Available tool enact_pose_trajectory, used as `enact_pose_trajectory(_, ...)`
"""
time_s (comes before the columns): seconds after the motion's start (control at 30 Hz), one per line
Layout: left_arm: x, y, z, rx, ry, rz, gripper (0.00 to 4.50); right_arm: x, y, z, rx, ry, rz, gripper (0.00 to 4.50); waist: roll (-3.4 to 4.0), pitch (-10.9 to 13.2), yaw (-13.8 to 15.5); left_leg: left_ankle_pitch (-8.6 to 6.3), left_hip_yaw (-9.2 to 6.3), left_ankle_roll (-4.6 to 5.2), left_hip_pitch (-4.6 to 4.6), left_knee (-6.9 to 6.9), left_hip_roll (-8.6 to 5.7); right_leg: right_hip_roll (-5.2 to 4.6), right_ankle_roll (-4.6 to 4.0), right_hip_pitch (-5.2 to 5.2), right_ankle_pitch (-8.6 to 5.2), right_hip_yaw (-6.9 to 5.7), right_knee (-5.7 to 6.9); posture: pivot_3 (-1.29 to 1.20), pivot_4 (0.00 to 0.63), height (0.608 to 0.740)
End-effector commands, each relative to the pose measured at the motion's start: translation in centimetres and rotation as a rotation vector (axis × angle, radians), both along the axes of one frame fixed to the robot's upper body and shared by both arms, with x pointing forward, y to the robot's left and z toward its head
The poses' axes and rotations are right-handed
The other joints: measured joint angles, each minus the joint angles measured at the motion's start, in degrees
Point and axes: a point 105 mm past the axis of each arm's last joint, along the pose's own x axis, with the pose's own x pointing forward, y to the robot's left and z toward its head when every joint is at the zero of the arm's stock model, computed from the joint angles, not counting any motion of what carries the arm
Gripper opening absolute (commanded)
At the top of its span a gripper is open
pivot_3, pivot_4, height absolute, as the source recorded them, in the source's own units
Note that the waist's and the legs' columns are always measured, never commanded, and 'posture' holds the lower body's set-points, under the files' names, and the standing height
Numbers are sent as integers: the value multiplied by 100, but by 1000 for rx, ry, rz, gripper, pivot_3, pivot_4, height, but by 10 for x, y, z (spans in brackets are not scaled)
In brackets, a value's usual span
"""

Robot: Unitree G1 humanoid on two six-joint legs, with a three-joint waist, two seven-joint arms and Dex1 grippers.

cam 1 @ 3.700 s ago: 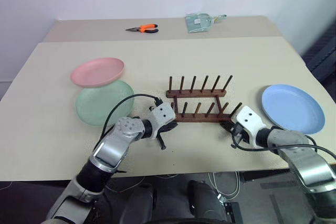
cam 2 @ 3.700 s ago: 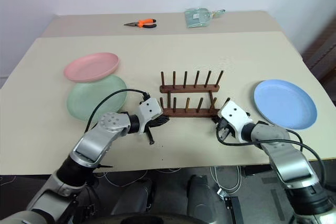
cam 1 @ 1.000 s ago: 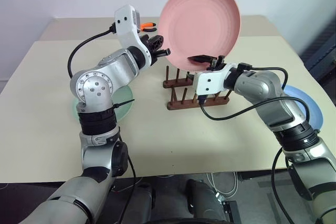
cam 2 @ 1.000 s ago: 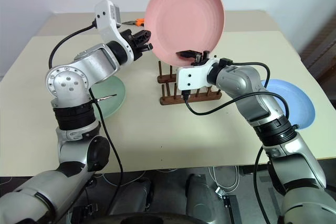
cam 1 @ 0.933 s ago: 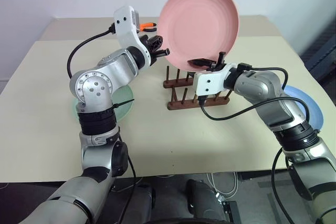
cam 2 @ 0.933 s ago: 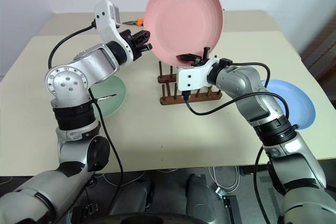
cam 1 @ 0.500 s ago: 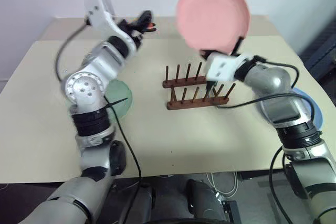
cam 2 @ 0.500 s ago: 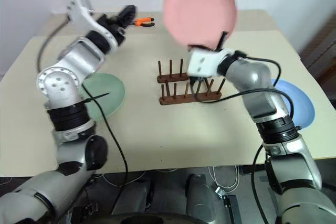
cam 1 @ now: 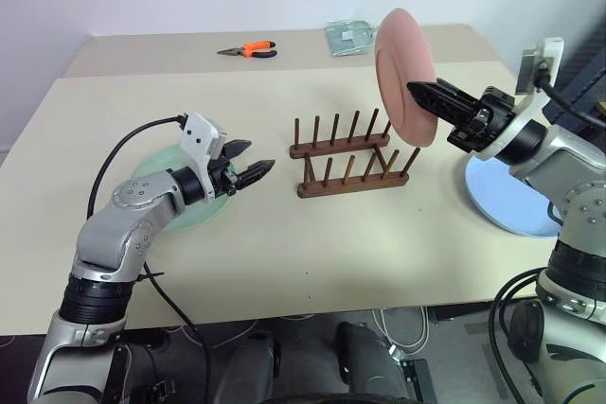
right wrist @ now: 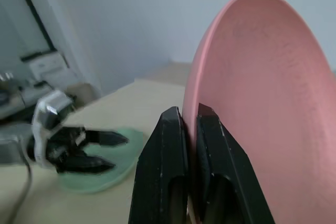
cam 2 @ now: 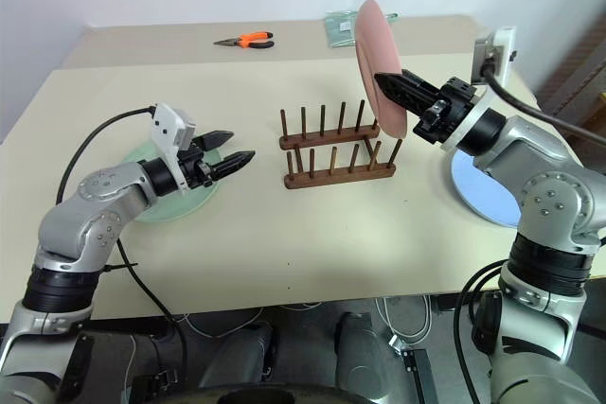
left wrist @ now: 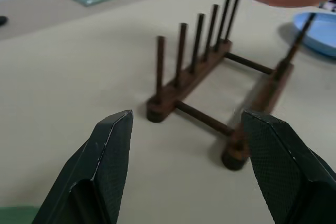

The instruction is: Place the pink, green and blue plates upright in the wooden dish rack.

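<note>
My right gripper is shut on the pink plate, which it holds upright in the air over the right end of the wooden dish rack. The rack's pegs stand bare. My left gripper hangs open above the table and points at the rack from its left, with nothing between its fingers. Under the left forearm the green plate lies flat. At the right, partly behind my right arm, the blue plate lies flat on the table.
Orange-handled pliers and a clear plastic bag lie on the far table, behind the seam. Bare tabletop stretches between the rack and the front edge.
The left gripper let go of the pink plate, opened and came down to the left of the rack. The right gripper closed on the plate, swung it right and turned it edge-on.
</note>
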Motion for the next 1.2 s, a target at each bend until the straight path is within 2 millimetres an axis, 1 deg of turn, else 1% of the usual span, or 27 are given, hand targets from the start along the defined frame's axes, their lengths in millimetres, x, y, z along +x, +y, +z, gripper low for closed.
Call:
enact_pose_trajectory(0.03,-7,3,4,26,-33,-27,3326,-9,-6,19,106,-25,45,0,0,0,-1,0,1,0,-2,-1,0,0,1,-1,0,0,0,0,150,740)
enact_pose_trajectory(0.13,-6,6,-3,55,-18,-16,3326,-4,-11,21,171,17,51,0,0,0,0,-1,2,1,-3,0,-1,0,11,-2,6,1,-1,0,150,740)
enact_pose_trajectory(0.23,-7,5,-5,55,-16,-18,3326,1,-15,20,206,59,45,0,0,0,2,0,4,1,-1,2,-1,-1,11,-1,6,1,0,0,150,740)
enact_pose_trajectory(0.4,-9,1,-9,49,-8,-23,3326,11,-17,8,196,125,10,0,0,0,2,0,3,2,-4,1,-2,-1,17,-2,9,1,-1,0,150,740)
enact_pose_trajectory(0.57,-12,-3,-13,45,4,-33,3326,24,-31,0,242,180,-50,0,0,0,-4,0,5,2,-1,1,-1,-1,18,-2,10,1,0,0,150,740)
enact_pose_trajectory(0.67,-13,-4,-16,37,21,-35,3382,26,-31,-3,213,181,-54,1073,1,0,-3,0,4,2,-2,1,-1,0,18,-2,10,0,1,0,150,740)
enact_pose_trajectory(0.7,-14,-4,-16,29,30,-37,3382,26,-30,-3,199,173,-59,1567,1,0,-4,0,4,2,-2,1,-1,0,18,-2,10,0,0,0,150,740)
enact_pose_trajectory(0.73,-14,-4,-17,27,32,-36,3617,26,-30,-1,187,155,-70,2086,1,0,-4,0,5,2,-2,1,-1,-1,19,-2,10,1,0,0,150,740)
enact_pose_trajectory(0.77,-13,-3,-17,13,43,-28,3898,28,-33,5,177,114,-110,2589,1,0,-4,0,5,2,-3,1,-1,0,20,-3,10,0,0,0,150,740)
enact_pose_trajectory(0.83,-10,3,-14,-17,40,14,4500,37,-48,19,92,-23,-275,3547,2,1,-5,0,5,2,-2,1,-2,-1,21,-2,11,1,0,0,150,740)
enact_pose_trajectory(0.87,-5,8,-14,-25,38,56,4500,40,-54,24,49,-76,-341,4025,3,1,-3,0,7,2,-2,2,-2,-1,21,-3,11,1,0,0,150,740)
enact_pose_trajectory(0.93,10,28,-9,-17,-7,209,4500,44,-66,36,-58,-180,-462,4025,3,1,-1,0,7,1,-2,2,-2,-1,24,-2,10,0,0,0,150,740)
enact_pose_trajectory(0.97,17,39,-6,-22,-25,289,4500,44,-68,43,-107,-233,-494,4025,3,1,-1,0,7,1,-2,1,-3,-1,25,-3,10,0,0,0,150,740)
enact_pose_trajectory(1.0,24,54,-3,-40,-31,393,4500,41,-66,52,-146,-291,-504,4025,3,1,-2,0,6,1,-2,1,-2,0,25,-3,10,-1,0,0,150,740)
enact_pose_trajectory(1.07,37,92,1,-56,-28,633,4500,33,-54,67,-229,-401,-470,4025,2,1,-8,0,6,0,-1,1,-2,0,26,-3,11,-2,1,0,150,740)
enact_pose_trajectory(1.1,39,110,0,-71,-5,737,4500,28,-45,70,-267,-430,-424,4273,2,1,-17,0,4,0,0,1,-2,1,26,-3,11,-2,1,0,150,740)
enact_pose_trajectory(1.13,39,126,-2,-76,19,830,4500,23,-33,70,-325,-476,-374,4273,2,1,-32,0,4,0,1,0,-1,1,26,-4,11,-2,2,0,150,740)
enact_pose_trajectory(1.17,35,148,-4,-53,42,941,4500,15,-15,66,-389,-508,-288,4273,3,1,-44,0,4,0,2,-2,0,2,27,-5,11,-2,2,0,150,740)
enact_pose_trajectory(1.2,30,165,-5,-40,59,1018,4500,7,2,60,-436,-529,-207,4273,3,1,-61,0,6,0,4,-4,1,2,28,-6,10,-1,3,0,150,740)
